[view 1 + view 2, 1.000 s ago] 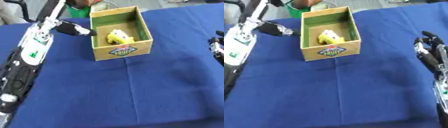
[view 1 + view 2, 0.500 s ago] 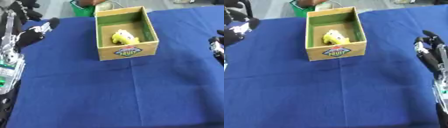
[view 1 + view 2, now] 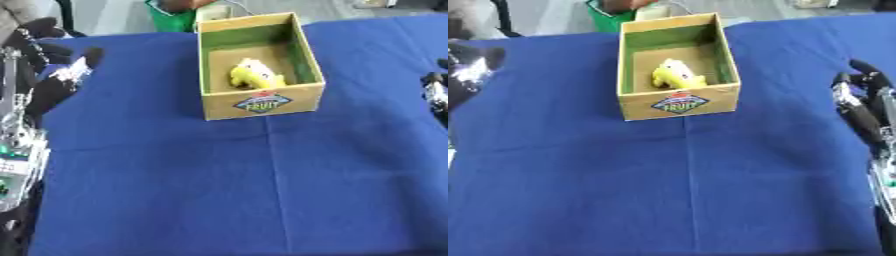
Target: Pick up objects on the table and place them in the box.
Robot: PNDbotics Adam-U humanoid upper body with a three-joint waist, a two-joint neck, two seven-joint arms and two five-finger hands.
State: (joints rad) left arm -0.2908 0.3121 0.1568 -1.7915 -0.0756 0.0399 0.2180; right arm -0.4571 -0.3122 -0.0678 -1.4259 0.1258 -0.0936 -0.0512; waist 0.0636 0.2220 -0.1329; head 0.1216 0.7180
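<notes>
A cardboard box [image 3: 260,102] with a green lining and a fruit label stands at the far middle of the blue table. A yellow object [image 3: 255,74] lies inside it on the floor of the box. My left hand [image 3: 54,70] hangs at the left edge, well away from the box, fingers relaxed and holding nothing. My right hand [image 3: 863,100] rests at the right edge with curled fingers, also holding nothing.
A blue cloth [image 3: 262,190] covers the table, with a crease running down its middle. A green container [image 3: 175,16] stands just beyond the far edge behind the box.
My left arm has drawn back from the box's left side toward the left edge of the table. The view has shifted slightly. The right hand has stayed put.
</notes>
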